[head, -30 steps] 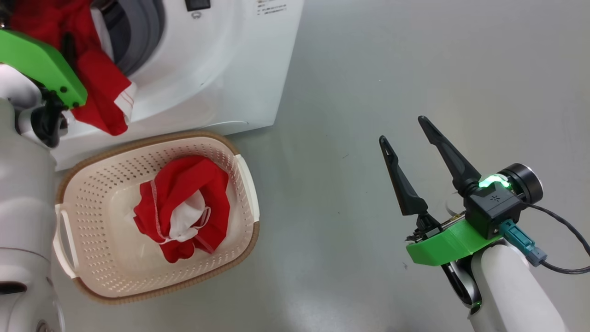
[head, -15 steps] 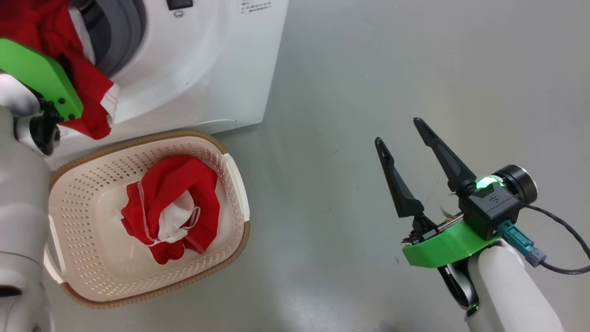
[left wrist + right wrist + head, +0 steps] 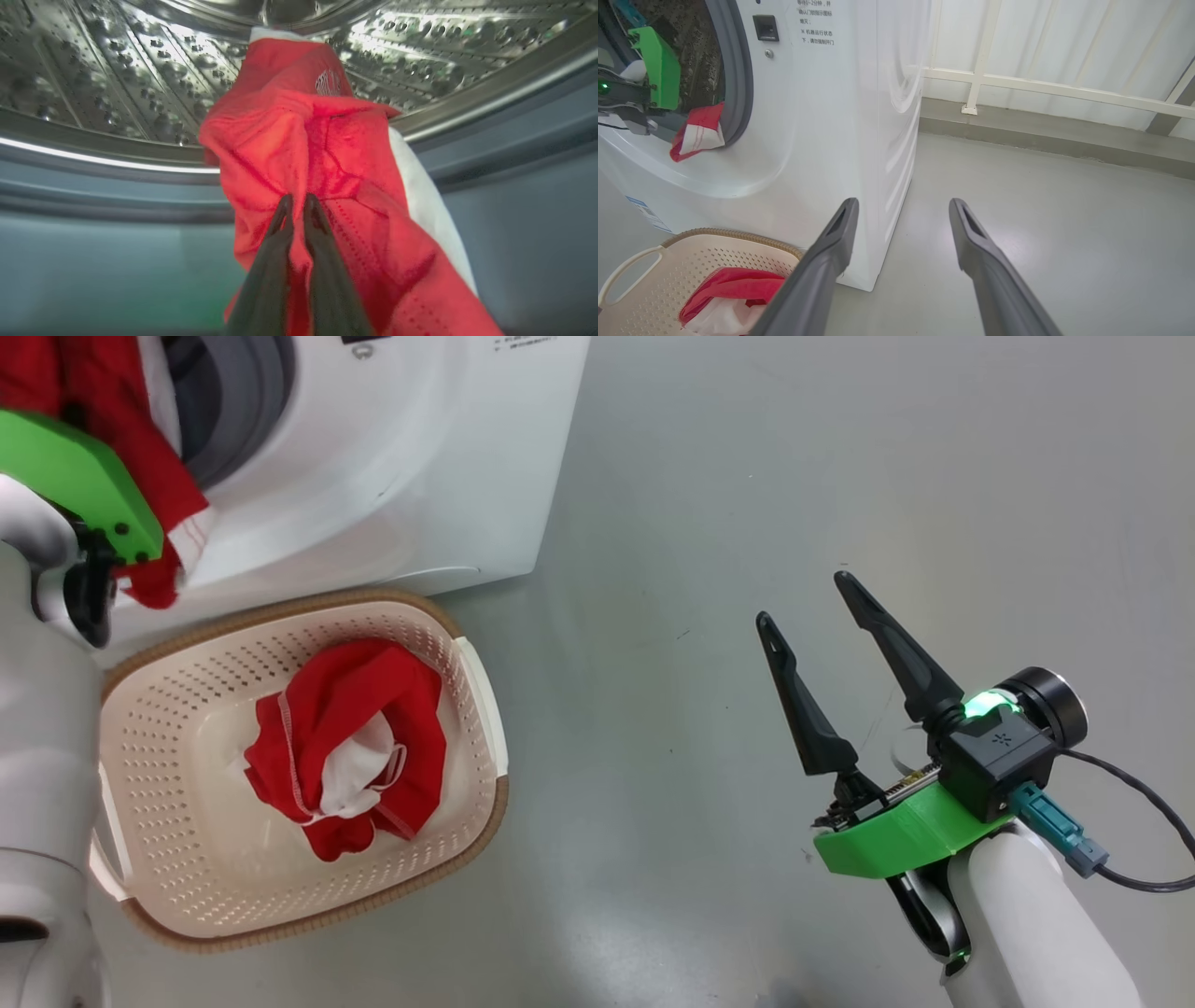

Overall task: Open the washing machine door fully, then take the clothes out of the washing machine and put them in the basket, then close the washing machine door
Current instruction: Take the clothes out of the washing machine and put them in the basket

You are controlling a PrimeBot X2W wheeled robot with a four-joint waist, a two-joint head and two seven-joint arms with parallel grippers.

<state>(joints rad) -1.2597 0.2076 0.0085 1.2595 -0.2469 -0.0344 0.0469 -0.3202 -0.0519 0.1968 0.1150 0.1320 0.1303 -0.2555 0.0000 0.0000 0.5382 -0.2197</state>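
The washing machine [image 3: 392, 476] stands at the upper left, white, with its grey seal and steel drum [image 3: 140, 60] exposed. The washing machine door is out of view. One of the red clothes [image 3: 317, 154] hangs from the drum mouth over the seal [image 3: 154, 485] [image 3: 698, 135]. My left gripper [image 3: 298, 205] is shut on that red garment inside the opening; its green wrist mount [image 3: 75, 476] hides the fingers in the head view. Another red and white garment [image 3: 345, 747] lies in the basket [image 3: 495, 803] on the floor before the machine. My right gripper [image 3: 803, 597] [image 3: 903, 203] hovers open and empty, well to the right.
Grey floor [image 3: 728, 476] stretches open to the right of the machine and basket. A white railing and wall [image 3: 1041, 88] stand behind. A blue label [image 3: 644, 212] sits low on the machine's front. A black cable [image 3: 1139, 803] trails from my right wrist.
My left fingers have closed on the red garment, and its hanging end now sits higher and further left. The head view has shifted a little. The right arm has held still.
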